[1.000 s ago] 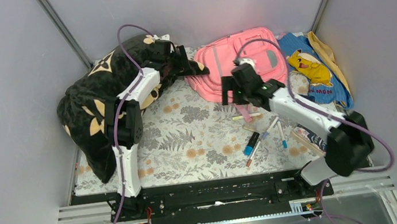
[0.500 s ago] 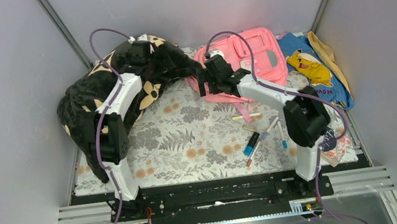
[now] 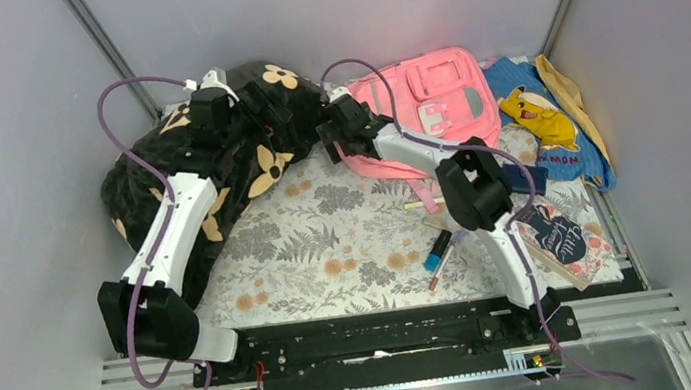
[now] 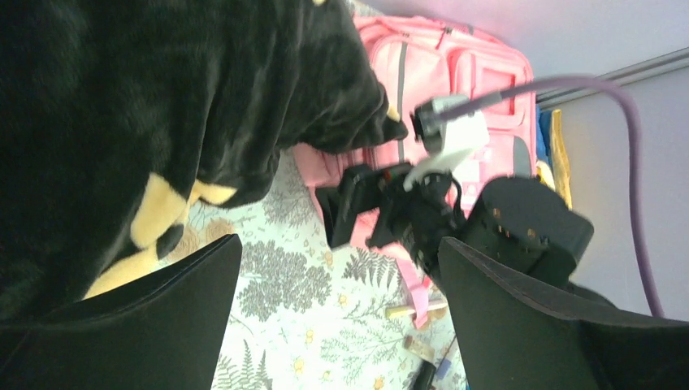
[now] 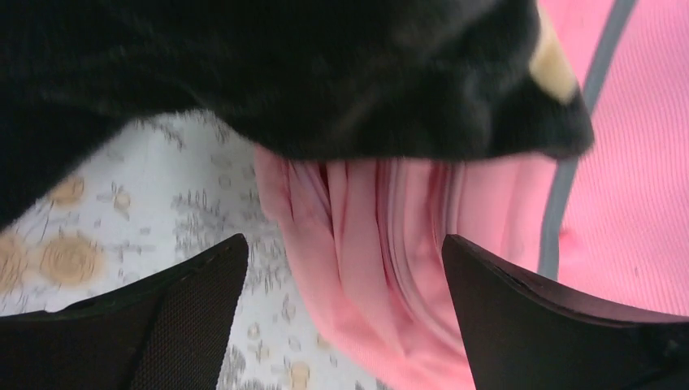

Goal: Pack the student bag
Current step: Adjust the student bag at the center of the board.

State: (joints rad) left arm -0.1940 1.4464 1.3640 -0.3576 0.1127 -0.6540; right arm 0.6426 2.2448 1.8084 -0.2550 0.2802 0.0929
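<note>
From above we see the floral desk (image 3: pixel 328 248), the black pillow (image 3: pixel 158 179) at far left, and the student bag (image 3: pixel 439 92) lying at the far edge beside it; both wrist views show the pillow's corner overlapping the bag's side; left pincer (image 4: pixel 339 240) and right pincer (image 5: pixel 344 237) both spread, holding nothing.

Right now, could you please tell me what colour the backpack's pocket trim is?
Grey, on the pink backpack; clearest in the left wrist view.
</note>
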